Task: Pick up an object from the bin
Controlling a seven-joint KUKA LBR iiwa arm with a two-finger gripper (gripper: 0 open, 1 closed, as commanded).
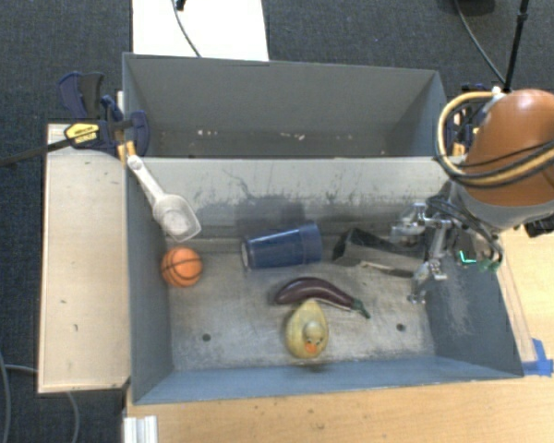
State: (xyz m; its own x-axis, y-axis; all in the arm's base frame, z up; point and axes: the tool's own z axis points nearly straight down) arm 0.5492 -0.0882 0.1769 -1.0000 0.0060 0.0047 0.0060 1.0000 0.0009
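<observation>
Hanging low at the right side of the grey metal bin (286,109), the hand (423,280) sits just beside a flat black tool (358,245) — whether open or closed, I cannot tell.

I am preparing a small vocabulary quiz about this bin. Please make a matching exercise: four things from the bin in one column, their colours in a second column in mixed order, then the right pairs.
Things:
1. small ball
2. cup lying on its side
3. toy aubergine
4. toy duck

Colours:
A. yellow
B. purple
C. orange
D. blue

Pairs: 1-C, 2-D, 3-B, 4-A
</observation>
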